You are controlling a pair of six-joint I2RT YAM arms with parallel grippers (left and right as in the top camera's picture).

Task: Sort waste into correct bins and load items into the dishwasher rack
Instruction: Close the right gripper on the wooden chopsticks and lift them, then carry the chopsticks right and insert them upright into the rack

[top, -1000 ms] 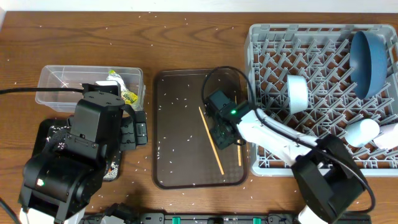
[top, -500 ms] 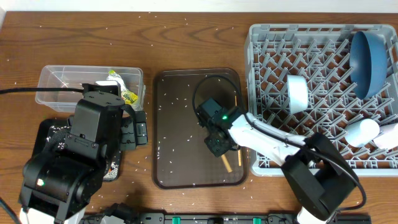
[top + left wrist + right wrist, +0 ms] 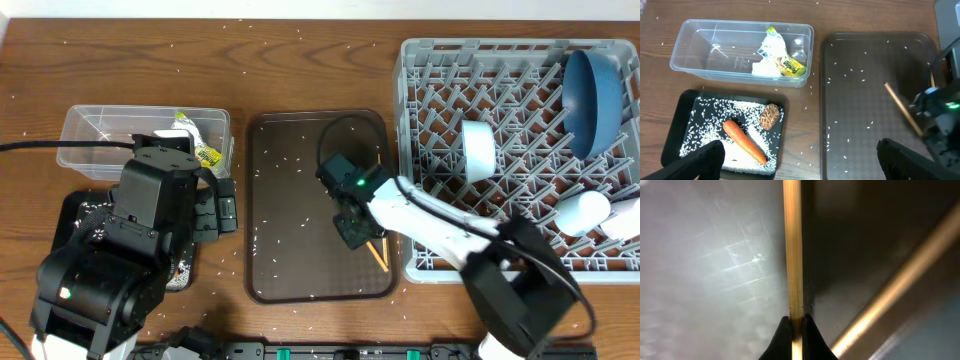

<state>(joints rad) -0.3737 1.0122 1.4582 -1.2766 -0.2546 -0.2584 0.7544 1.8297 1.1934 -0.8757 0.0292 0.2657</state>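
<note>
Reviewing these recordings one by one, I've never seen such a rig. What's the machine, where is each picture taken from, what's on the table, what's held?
Two robot arms stand at a wooden table. One picture looks down from above; the other two come from wrist cameras. From above: a brown tray in the middle, and a grey dishwasher rack holding a blue plate, white bowl and two cups. The left wrist view shows a clear tub with a wrapper and paper, and a black tray with a carrot, brown lump and rice. The left gripper, a two-finger claw, is open, empty. The right gripper pinches one chopstick; the second chopstick lies nearby.
</note>
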